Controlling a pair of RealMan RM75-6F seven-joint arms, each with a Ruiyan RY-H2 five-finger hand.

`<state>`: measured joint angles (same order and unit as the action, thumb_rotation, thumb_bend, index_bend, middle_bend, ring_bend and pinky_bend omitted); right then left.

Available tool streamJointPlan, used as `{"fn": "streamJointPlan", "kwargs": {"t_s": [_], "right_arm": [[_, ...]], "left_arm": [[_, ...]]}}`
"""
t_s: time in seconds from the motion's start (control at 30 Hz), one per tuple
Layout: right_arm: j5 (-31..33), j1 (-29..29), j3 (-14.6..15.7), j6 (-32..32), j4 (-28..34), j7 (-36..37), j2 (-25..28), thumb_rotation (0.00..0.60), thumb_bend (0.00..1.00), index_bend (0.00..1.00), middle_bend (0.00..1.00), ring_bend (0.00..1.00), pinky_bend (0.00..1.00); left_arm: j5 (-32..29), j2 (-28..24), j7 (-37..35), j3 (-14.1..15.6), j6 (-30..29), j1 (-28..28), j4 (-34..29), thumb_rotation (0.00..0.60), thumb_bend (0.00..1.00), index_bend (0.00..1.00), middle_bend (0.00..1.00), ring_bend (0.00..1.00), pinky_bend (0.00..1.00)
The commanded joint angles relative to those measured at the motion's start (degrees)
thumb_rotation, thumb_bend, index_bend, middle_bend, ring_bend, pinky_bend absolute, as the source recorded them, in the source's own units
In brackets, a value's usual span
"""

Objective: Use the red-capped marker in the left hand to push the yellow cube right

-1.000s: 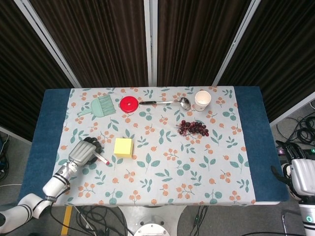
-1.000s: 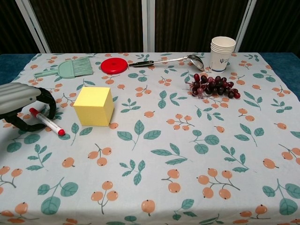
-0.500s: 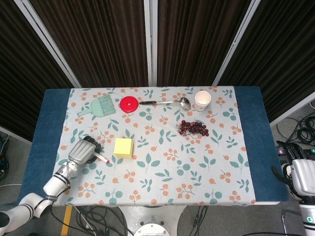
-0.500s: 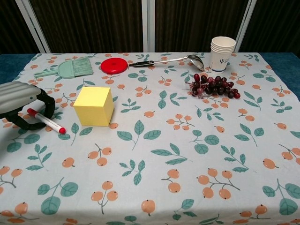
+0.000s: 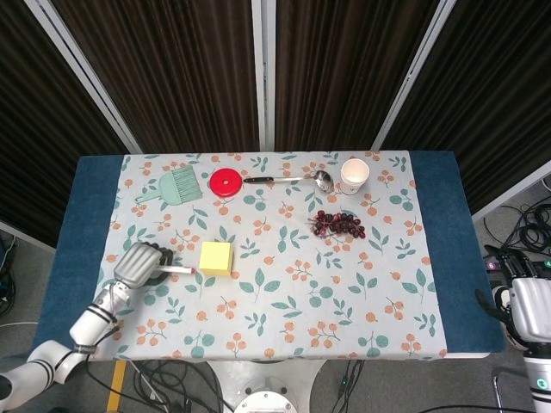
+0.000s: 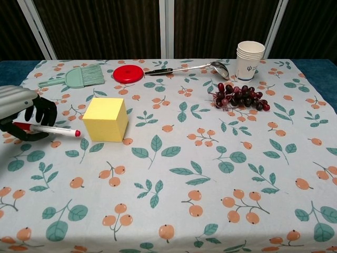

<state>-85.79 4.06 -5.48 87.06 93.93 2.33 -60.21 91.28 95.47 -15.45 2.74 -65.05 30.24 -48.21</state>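
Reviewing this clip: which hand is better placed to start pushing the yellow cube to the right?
The left hand. It grips the red-capped marker, whose tip points at the left face of the yellow cube, close to it. The right hand sits off the table's right edge, far from the cube.

A lab: dark curtains [image 5: 172, 69], loose floor cables [image 5: 525, 225], cloth-covered table [image 5: 439, 241].

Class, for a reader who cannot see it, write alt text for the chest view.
At the left edge the robot's left hand holds a red-capped marker lying almost level, its red tip just short of a yellow cube on a floral tablecloth. Along the far side lie a green brush, red lid, ladle, grapes and stacked paper cups.
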Motion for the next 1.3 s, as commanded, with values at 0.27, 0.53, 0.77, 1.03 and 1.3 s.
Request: {"fn": "streamJointPlan", "kwargs": {"t_s": [0.27, 0.53, 0.77, 1.03, 1.3], "right_arm": [[-0.3, -0.2, -0.1, 0.5, 0.3, 0.1, 0.2, 0.6, 0.18, 0.17, 0.25, 0.16, 0.29], [-0.3, -0.4, -0.1, 0.9, 0.8, -0.4, 0.5, 0.6, 0.18, 0.17, 0.25, 0.16, 0.29], [0.2, -0.6, -0.1, 0.8, 1.1, -0.8, 0.5, 0.6, 0.18, 0.17, 0.25, 0.16, 0.29], [0.8, -0.8, -0.2, 0.7, 0.9, -0.8, 0.6, 0.6, 0.18, 0.18, 0.25, 0.16, 0.29], [1.2, -1.3, -0.1, 0.9, 0.4, -0.3, 0.7, 0.6, 0.18, 0.19, 0.26, 0.16, 0.29]], "left_arm": [[2.1, 0.7, -10.0, 1.4, -6.0, -2.5, 5.3, 0.6, 0.49, 0.69, 0.7, 0.53, 0.57], [2.1, 3.3, -12.2, 1.6, -3.9, -1.5, 10.6, 0.6, 0.49, 0.69, 0.7, 0.53, 0.57], [2.1, 5.6, -14.2, 0.7, -2.2, 0.9, 13.9, 0.6, 0.49, 0.69, 0.7, 0.53, 0.57], [3.3, 7.7, -15.5, 0.8, -1.4, 4.1, 14.7, 0.6, 0.49, 0.69, 0.7, 0.53, 0.57], [3.5, 9.3, -14.2, -0.1, -0.7, 6.9, 13.1, 0.6, 0.49, 0.69, 0.7, 0.53, 0.57]]}}
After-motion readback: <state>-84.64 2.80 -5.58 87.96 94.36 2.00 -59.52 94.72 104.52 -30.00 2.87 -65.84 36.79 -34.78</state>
